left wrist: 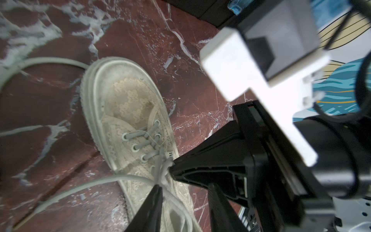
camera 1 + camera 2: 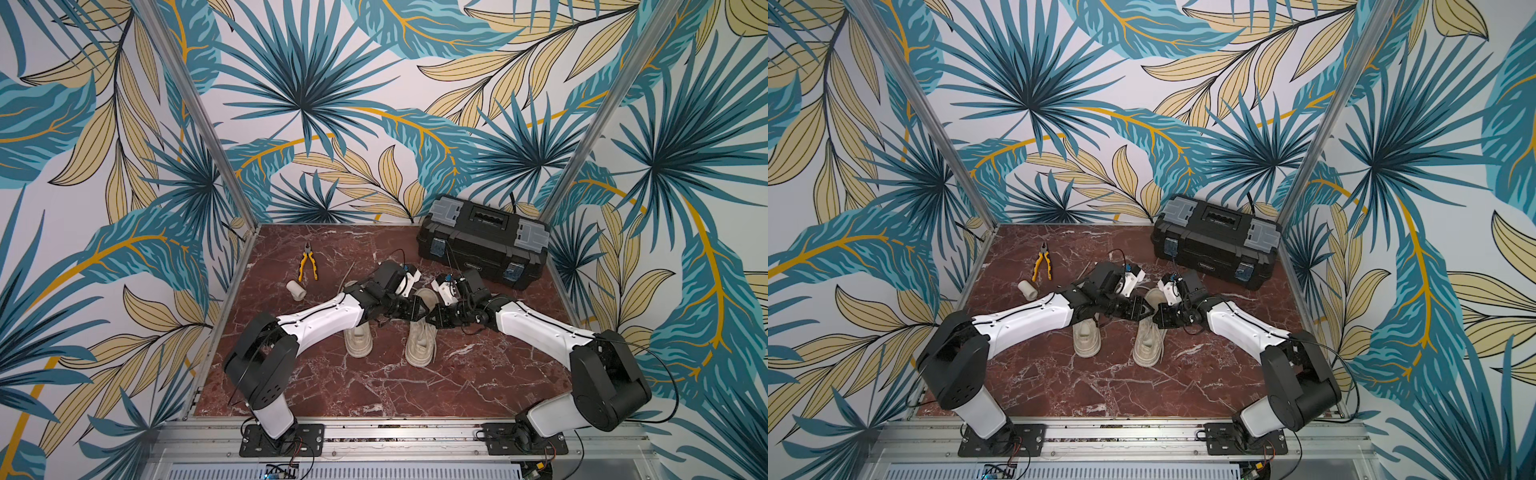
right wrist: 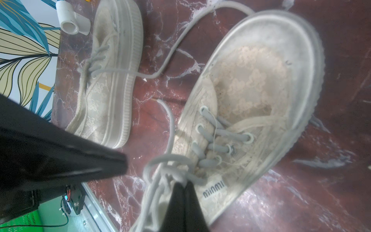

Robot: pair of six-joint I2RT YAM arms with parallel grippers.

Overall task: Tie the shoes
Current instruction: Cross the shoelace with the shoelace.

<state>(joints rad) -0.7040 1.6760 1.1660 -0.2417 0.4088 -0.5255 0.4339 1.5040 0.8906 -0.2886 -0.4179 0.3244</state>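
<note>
Two beige lace-up shoes stand side by side on the marble floor, the left shoe (image 2: 358, 343) and the right shoe (image 2: 422, 345). Both grippers meet over the right shoe's tongue. My right gripper (image 3: 183, 182) is shut on the bunched lace (image 3: 160, 172) of that shoe (image 3: 251, 84). In the left wrist view my left gripper (image 1: 184, 185) is open, one finger (image 1: 156, 200) touching the lace (image 1: 100, 182) and the other held apart. The left shoe (image 3: 112, 80) lies untied, its lace trailing across the floor. In a top view the gripper tips (image 2: 1154, 312) nearly touch.
A black toolbox (image 2: 484, 241) stands at the back right. Yellow-handled pliers (image 2: 307, 262) and a white pipe fitting (image 2: 296, 289) lie at the back left. Patterned walls close in the marble floor (image 2: 374, 390) on three sides.
</note>
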